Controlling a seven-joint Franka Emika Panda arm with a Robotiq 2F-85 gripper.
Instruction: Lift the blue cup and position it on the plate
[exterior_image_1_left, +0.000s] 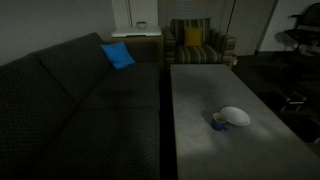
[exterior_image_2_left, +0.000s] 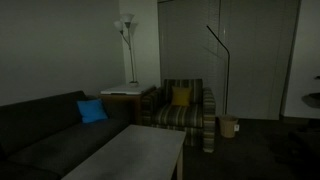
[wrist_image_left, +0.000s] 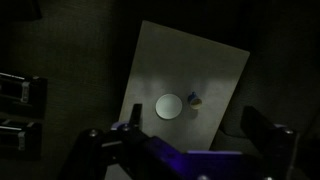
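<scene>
The blue cup (exterior_image_1_left: 218, 122) is tiny and stands upright on the grey table (exterior_image_1_left: 200, 90), touching or just beside the near-left edge of the white plate (exterior_image_1_left: 235, 116). In the wrist view, from high above, the plate (wrist_image_left: 169, 106) is a pale disc and the cup (wrist_image_left: 195, 100) sits right next to it. My gripper (wrist_image_left: 194, 112) is far above them, open and empty, with its two dark fingers framing the table (wrist_image_left: 215, 60). The arm shows in neither exterior view. The cup and plate are out of view in the exterior view facing the armchair.
The room is dim. A dark sofa (exterior_image_1_left: 60, 100) with a blue square cushion (exterior_image_1_left: 117, 55) runs along the table. A striped armchair (exterior_image_1_left: 198, 45) with a yellow cushion stands beyond it, also in the exterior view with the floor lamp (exterior_image_2_left: 127, 40).
</scene>
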